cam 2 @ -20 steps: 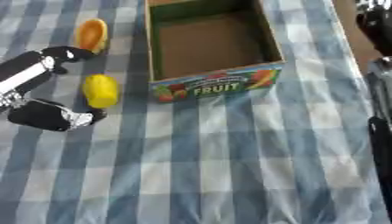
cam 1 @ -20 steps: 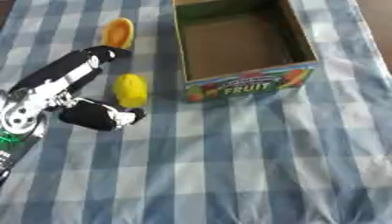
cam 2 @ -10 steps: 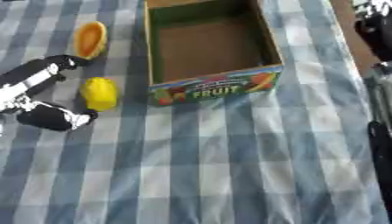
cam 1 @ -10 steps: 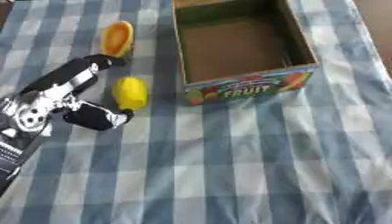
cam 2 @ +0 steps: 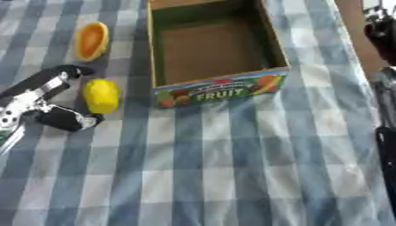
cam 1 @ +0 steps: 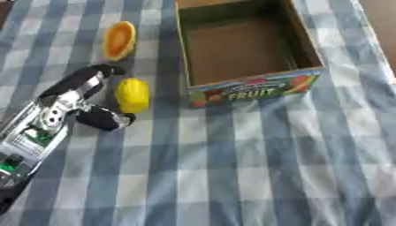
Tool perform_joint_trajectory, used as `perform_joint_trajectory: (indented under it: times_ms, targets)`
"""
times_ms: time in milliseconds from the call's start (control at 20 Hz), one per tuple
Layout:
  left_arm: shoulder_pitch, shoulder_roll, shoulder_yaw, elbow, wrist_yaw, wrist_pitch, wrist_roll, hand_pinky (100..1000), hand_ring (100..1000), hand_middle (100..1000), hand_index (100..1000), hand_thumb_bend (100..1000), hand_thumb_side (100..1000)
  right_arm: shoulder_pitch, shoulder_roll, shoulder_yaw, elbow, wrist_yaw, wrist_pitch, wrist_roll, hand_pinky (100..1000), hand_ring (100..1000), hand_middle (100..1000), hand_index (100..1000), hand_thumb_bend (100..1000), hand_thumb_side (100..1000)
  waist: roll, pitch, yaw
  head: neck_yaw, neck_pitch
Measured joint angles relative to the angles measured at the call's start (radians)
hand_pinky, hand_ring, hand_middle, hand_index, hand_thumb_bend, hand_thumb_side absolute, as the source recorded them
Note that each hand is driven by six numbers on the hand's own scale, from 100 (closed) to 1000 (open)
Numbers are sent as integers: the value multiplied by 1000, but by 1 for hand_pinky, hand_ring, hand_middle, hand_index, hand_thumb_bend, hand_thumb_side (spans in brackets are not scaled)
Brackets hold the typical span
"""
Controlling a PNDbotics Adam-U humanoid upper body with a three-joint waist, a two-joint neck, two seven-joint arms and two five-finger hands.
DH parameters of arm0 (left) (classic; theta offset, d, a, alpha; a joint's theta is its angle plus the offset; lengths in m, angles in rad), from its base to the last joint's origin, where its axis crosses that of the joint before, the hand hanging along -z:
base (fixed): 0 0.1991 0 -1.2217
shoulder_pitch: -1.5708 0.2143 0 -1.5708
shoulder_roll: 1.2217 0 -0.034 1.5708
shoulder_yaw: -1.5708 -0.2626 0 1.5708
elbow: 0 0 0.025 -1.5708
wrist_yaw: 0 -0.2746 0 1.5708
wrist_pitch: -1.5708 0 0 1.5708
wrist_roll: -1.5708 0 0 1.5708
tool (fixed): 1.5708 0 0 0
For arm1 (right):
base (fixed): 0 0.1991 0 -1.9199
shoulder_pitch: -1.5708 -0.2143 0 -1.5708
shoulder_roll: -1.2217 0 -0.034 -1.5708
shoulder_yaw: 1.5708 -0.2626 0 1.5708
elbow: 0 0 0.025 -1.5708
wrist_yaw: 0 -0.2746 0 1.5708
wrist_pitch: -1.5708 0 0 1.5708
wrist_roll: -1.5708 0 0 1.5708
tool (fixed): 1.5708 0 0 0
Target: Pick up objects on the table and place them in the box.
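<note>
A cardboard box (cam 1: 247, 48) printed with fruit pictures and the word FRUIT stands open on a table under a blue and white checked cloth (cam 1: 232, 167), and its brown floor shows nothing inside. Just left of the box's front corner lies a yellow lemon (cam 1: 132, 94), lengthwise on the cloth and apart from the box wall. Farther from the camera, left of the box's long side, lies an orange piece (cam 1: 119, 39) with a paler rim, a fruit half or slice as far as can be told, well apart from the lemon. The left hand (cam 1: 85, 101) comes in from the lower left, left of the lemon: a black finger reaches past the lemon's far end and the thumb (cam 1: 102, 119) sits at its near end, so the hand brackets the fruit from the left, fingers spread and not closed round it. Whether either tip touches the lemon cannot be told. To the right of the box, dark parts of the right arm (cam 2: 383, 35) show at the edge of the right eye view; the right hand itself cannot be made out.
</note>
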Motion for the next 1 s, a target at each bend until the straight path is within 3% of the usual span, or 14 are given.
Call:
perform_joint_trajectory:
  times_ms: [200,600,1000]
  targets:
    - [-6,-9,0,31,-1,-7,13,869,947,881,908,375,100,0,4,4,0,-2,2,4,832,946,734,803,100,595,0,3,-1,3,0]
    - [-6,-15,8,38,27,-7,108,769,831,743,720,102,100,0,4,7,0,-5,7,8,833,948,734,803,100,601,-1,3,1,4,0]
    - [-6,-11,18,-62,20,-1,192,683,747,627,618,100,100,1,4,12,0,-5,16,8,833,948,734,804,100,603,2,2,9,3,0]
